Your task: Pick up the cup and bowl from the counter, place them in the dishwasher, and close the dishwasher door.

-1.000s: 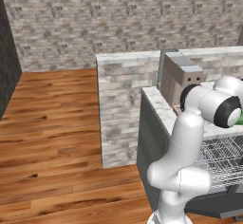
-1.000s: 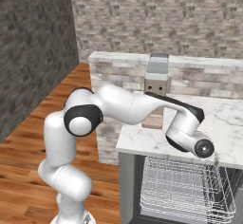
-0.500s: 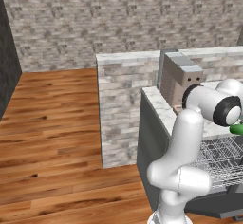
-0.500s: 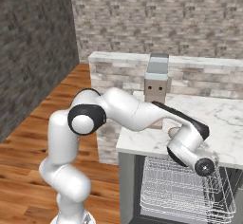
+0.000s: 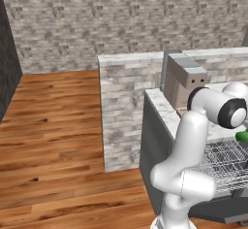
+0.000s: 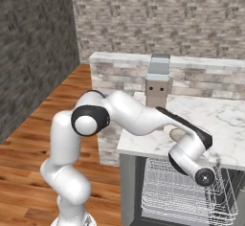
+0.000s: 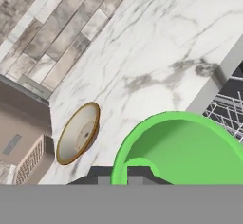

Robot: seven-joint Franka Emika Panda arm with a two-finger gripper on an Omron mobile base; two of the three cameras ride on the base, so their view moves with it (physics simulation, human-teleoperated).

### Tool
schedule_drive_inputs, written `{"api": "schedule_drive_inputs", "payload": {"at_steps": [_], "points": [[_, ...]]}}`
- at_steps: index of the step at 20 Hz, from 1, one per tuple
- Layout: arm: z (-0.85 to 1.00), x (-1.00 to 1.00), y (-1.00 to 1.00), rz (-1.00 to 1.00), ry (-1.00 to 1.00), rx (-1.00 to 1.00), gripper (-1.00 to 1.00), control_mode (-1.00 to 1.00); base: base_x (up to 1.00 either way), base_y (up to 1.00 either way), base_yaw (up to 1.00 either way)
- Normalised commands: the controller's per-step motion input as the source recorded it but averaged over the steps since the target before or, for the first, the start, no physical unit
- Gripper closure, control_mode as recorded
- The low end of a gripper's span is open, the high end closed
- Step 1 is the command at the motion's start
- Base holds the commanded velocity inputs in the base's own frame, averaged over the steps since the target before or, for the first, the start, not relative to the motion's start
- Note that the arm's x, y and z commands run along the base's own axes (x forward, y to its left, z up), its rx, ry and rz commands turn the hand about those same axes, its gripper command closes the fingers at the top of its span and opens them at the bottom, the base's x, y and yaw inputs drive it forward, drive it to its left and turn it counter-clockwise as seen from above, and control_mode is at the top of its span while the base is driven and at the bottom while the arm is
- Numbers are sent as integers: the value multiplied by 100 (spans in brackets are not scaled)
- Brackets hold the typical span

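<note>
The hand is mostly hidden behind the green cup it's pinching by the rim, held above the surface edge, bowl nearby.

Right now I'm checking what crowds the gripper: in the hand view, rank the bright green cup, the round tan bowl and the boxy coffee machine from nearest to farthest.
1. Bright green cup: held in the shut gripper.
2. Round tan bowl: on the marbled counter, to the view's left.
3. Boxy coffee machine: beyond the bowl, at the left edge.

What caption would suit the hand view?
Gripper shut on the green cup, above the marbled counter; the tan bowl waits behind.
</note>
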Motion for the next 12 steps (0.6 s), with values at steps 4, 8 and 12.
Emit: {"api": "schedule_drive_inputs", "payload": {"at_steps": [4, 8, 12], "points": [[-39, 0, 0, 0, 0, 0, 100, -100, 0, 0, 0], [-51, 0, 0, 0, 3, 0, 100, -100, 0, 0, 0], [-56, 0, 0, 0, 5, 0, 100, -100, 0, 0, 0]]}}
